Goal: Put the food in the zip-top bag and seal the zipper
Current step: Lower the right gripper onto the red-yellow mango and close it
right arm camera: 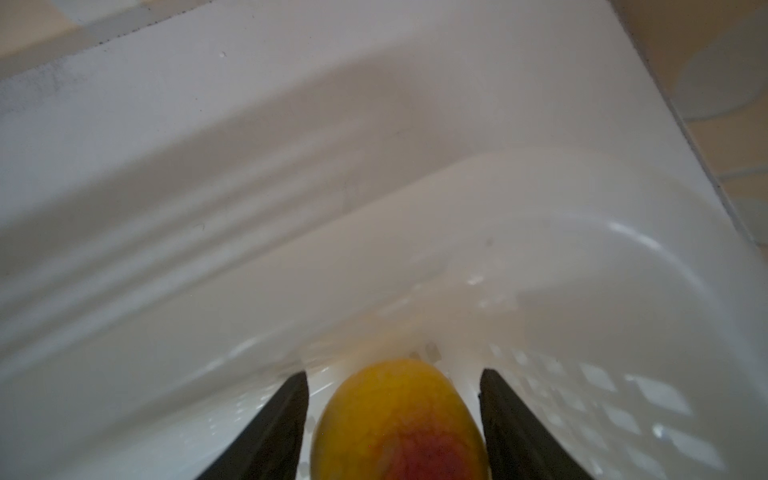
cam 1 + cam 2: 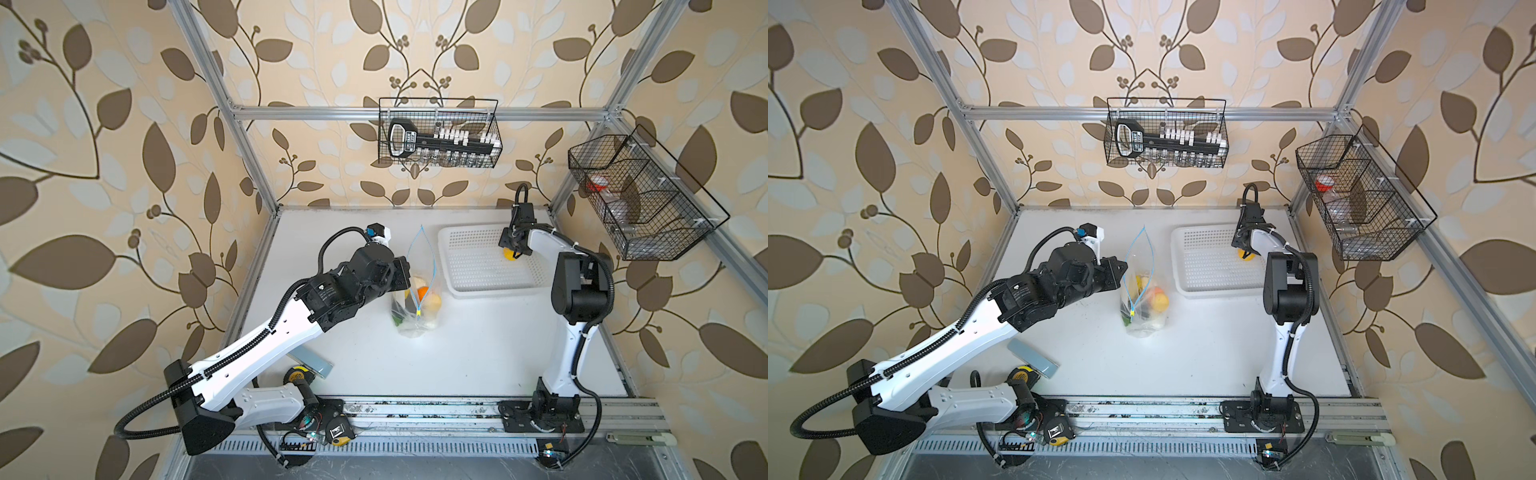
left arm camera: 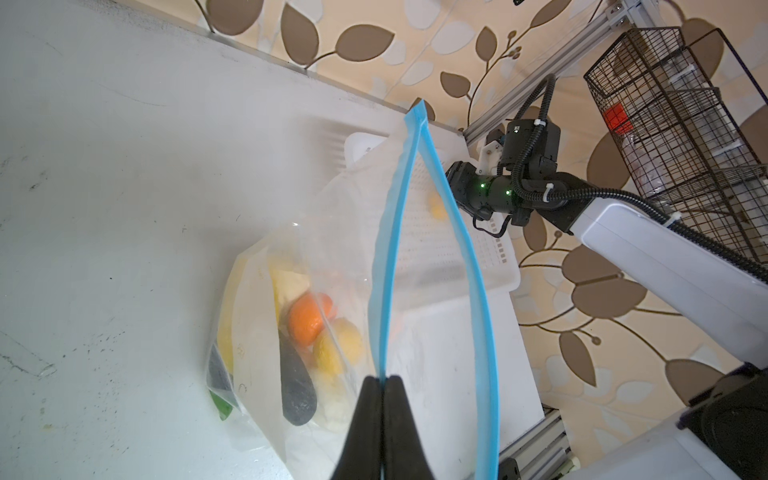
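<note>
Robot lab cell: aluminium frame (image 2: 332, 112), leaf wallpaper (image 2: 104, 166) panels, white table (image 2: 457, 357), wire baskets (image 2: 438, 133) far and right, arms (image 2: 266, 334) bolted to near rail (image 2: 415, 409).

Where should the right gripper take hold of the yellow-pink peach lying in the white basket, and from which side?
Grip the peach across its rounded middle, coming down from above. It lies alone on the floor of the white basket, so both of its flanks are free. The right gripper straddles it, open, with a gap showing on each side in the right wrist view.

Peach (image 1: 399, 419) partly off-frame; blurry basket (image 1: 540, 257)
</note>
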Robot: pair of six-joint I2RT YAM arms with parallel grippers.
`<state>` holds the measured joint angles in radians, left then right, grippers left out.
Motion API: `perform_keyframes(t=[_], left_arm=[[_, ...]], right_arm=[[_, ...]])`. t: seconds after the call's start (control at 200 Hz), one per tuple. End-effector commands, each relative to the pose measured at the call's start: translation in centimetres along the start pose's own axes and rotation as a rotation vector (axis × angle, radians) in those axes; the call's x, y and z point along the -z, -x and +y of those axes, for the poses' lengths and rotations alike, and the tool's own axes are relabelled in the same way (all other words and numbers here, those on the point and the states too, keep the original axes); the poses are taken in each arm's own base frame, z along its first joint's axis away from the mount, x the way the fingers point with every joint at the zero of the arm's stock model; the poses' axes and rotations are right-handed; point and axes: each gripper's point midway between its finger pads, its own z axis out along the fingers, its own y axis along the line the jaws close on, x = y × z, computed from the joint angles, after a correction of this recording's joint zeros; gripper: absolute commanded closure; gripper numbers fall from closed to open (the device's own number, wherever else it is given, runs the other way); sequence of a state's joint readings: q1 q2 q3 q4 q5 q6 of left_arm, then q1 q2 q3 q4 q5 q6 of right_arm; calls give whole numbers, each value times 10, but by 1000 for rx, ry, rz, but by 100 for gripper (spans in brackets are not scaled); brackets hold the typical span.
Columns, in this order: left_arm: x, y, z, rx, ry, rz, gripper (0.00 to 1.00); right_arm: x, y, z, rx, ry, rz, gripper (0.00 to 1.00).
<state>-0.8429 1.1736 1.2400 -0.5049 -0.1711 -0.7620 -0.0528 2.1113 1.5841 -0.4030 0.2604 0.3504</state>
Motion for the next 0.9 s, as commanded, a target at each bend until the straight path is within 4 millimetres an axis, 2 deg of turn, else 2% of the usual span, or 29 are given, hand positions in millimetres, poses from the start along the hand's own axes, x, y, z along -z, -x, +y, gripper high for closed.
perform_keyframes(t=[0.0, 0.325, 0.895], left_arm=[[8, 8, 0, 3, -14, -34, 100], [10, 9, 3, 4, -11, -43, 100], [11, 8, 4, 9, -14, -44, 100]], right_arm=[[-6, -6, 6, 13, 23, 41, 35], [-2, -21, 10, 37, 31, 72, 26], [-3, -33, 16, 24, 65, 101, 33]])
